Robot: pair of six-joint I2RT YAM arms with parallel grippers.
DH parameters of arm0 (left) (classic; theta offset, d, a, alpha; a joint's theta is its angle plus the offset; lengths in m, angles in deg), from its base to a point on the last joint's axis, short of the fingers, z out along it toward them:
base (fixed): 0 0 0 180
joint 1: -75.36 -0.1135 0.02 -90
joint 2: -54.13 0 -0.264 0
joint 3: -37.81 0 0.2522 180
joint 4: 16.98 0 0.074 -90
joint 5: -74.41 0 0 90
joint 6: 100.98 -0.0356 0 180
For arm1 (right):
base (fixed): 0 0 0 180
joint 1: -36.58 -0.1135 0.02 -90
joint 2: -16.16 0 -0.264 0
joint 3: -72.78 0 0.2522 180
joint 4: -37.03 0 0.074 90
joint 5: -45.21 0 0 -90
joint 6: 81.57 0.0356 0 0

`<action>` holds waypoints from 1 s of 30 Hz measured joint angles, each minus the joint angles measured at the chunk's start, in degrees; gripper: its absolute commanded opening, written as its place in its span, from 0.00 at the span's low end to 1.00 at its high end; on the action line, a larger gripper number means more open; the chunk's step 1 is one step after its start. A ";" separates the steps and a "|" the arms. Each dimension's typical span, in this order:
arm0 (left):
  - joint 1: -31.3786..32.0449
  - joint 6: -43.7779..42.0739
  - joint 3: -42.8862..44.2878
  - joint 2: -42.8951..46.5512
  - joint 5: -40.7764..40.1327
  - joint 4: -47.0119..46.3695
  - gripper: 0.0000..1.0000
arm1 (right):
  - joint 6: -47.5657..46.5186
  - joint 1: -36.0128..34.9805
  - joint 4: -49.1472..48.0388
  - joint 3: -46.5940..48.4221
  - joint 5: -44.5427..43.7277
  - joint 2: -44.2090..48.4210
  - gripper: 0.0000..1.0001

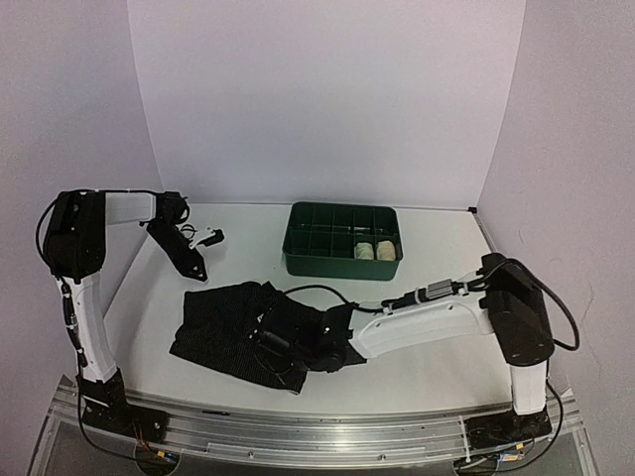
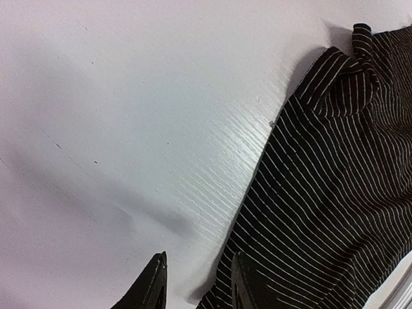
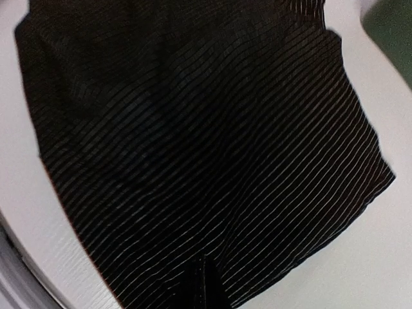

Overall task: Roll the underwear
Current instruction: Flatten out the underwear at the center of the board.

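White bench [image 1: 248,258], matte. Spread out flat at 7 o'clock from its middle: black pinstriped underwear [image 1: 223,322]. Standing at 12 o'clock, toward the far edge: green divided tray [image 1: 342,266].

Place: we had a robotics lab bench, no question | Evidence: we spotted a left arm [image 1: 84,317] and a right arm [image 1: 427,322] bolted to an aluminium rail [image 1: 317,431] at the edge of a white table [image 1: 437,248] | Surround: plain pale backdrop panels [image 1: 327,99] boxed us in on three sides | Wiring: we saw bare black cables [image 1: 566,317] looping off the arms
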 measured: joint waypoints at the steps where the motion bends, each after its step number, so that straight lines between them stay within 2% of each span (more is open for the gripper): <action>1: 0.12 0.00 -0.03 -0.14 0.00 -0.17 0.34 | 1.98 0.00 0.29 -0.01 -0.33 -1.46 0.00; 6: 0.17 -0.04 -1.30 -0.19 0.00 -2.13 0.35 | 9.46 0.39 0.46 -0.99 -0.95 -5.21 0.00; 13: 0.11 0.19 -3.69 -0.05 1.25 -2.10 0.35 | 13.56 5.50 1.49 -5.77 -1.88 -2.29 0.00; 18: 0.11 1.66 -3.70 1.05 4.19 -1.21 0.36 | 8.24 14.88 5.95 -8.32 -3.66 0.19 0.00; 22: 0.11 3.04 -5.12 4.63 7.15 -0.65 0.39 | -0.16 20.45 10.30 -8.21 -5.85 0.73 0.03; 27: 0.11 4.67 -8.07 9.21 10.41 -0.51 0.39 | -7.97 19.05 14.55 -3.37 -6.43 1.82 0.13; 30: 0.11 5.91 -10.44 10.55 11.92 -0.74 0.39 | -10.15 15.12 15.43 2.15 -7.38 2.67 0.10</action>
